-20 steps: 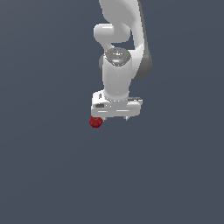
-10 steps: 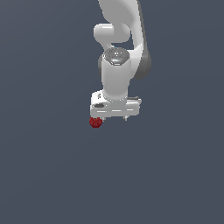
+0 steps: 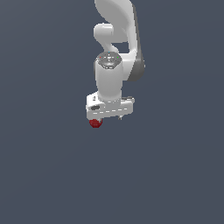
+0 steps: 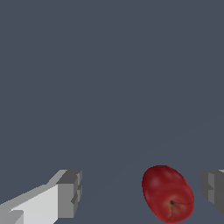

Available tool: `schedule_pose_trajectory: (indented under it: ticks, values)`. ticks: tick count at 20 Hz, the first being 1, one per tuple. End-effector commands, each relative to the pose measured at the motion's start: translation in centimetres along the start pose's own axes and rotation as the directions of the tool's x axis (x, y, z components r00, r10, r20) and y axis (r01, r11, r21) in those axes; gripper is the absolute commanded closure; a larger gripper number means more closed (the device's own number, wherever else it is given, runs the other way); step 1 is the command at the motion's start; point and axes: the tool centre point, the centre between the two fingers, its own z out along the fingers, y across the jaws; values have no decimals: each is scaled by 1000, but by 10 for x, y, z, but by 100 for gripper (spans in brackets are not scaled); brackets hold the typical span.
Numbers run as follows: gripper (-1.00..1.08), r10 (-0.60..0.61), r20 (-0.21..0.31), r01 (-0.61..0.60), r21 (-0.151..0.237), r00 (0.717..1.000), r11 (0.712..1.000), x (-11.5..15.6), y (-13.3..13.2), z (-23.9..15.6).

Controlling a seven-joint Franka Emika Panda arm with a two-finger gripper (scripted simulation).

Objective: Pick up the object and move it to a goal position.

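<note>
The small dark red, glossy oval object (image 4: 168, 193) sits between my white tool's (image 4: 142, 192) spread-apart fingers, off-centre toward one finger (image 4: 213, 186), its long axis tilted across the gap.

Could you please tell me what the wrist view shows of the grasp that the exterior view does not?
Wrist view only: both fingertips stand wide apart, with the red object between them, nearer one pad and touching neither; its smooth skin and stem dimple show.

Exterior view only: the white arm above the gripper.

Both: the object and plain dark grey ground.
</note>
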Motion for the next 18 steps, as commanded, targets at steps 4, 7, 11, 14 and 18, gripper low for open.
schedule_pose_trajectory:
  ticks: [4,7,11,14,18]
  values:
    - [-92,-102,3,102,0,995,995,-14,16,14]
    - [-92,-162,5,162,1,987,987,-23,25,22]
    - [-92,-243,7,243,3,970,970,-36,36,32]
    - [-92,-302,8,302,4,953,953,-45,44,40]
    - [-92,-378,9,377,7,926,926,-58,54,49]
